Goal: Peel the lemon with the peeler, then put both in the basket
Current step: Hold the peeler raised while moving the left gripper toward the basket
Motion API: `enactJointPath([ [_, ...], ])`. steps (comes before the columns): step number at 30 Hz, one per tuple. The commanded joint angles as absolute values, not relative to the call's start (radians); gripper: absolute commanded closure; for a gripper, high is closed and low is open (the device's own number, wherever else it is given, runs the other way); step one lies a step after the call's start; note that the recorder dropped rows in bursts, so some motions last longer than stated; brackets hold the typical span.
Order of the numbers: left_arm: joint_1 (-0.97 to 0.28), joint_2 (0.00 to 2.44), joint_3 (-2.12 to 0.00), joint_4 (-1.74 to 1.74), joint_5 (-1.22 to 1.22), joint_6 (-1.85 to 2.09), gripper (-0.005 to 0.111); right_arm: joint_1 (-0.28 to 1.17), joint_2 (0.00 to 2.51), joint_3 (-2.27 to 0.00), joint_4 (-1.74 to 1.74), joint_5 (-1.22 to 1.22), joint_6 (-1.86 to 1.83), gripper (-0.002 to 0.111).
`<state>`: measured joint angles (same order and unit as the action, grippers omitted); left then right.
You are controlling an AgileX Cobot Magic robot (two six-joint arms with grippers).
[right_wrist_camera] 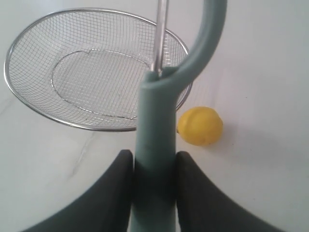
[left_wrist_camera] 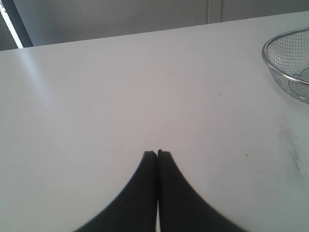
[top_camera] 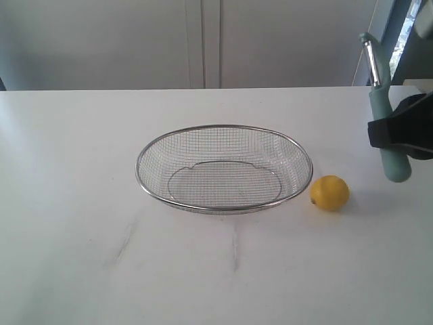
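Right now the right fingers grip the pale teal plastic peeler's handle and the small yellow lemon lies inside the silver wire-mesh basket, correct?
No: the small yellow lemon lies on the white table beside the silver wire-mesh basket, not inside it, as the exterior view shows. The right fingers do grip the pale teal plastic peeler by its handle.

basket [top_camera: 224, 130] mid-table [top_camera: 67, 203] | lemon [top_camera: 329, 192] just right | peeler [top_camera: 385, 115] far right

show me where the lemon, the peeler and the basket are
lemon [top_camera: 329, 192], exterior view, middle of its yellow skin
peeler [right_wrist_camera: 154, 125], right wrist view, middle of its teal handle
basket [top_camera: 223, 126], exterior view, far side of its rim
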<state>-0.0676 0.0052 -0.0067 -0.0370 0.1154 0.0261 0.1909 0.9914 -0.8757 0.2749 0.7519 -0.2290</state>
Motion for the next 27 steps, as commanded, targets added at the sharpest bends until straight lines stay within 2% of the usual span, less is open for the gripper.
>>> enactJointPath([
  [1, -0.073, 0.0, 0.0, -0.049, 0.1, 0.026, 0.107, 0.187, 0.993, -0.886, 0.278, 0.727, -0.239, 0.108],
  [6, -0.073, 0.0, 0.0, -0.049, 0.098, 0.026, 0.107, 0.187, 0.993, -0.886, 0.276, 0.737, -0.239, 0.108],
  [17, -0.073, 0.0, 0.0, -0.238, -0.162, -0.214, 0.107, 0.187, 0.993, -0.886, 0.272, 0.736, -0.229, 0.108],
  [23, -0.073, 0.0, 0.0, -0.238, -0.192, -0.242, 0.107, 0.187, 0.993, -0.886, 0.272, 0.74, -0.229, 0.108],
  [27, -0.073, 0.0, 0.0, -0.159, -0.35, -0.546, 0.107, 0.187, 0.993, -0.886, 0.272, 0.743, -0.229, 0.108],
])
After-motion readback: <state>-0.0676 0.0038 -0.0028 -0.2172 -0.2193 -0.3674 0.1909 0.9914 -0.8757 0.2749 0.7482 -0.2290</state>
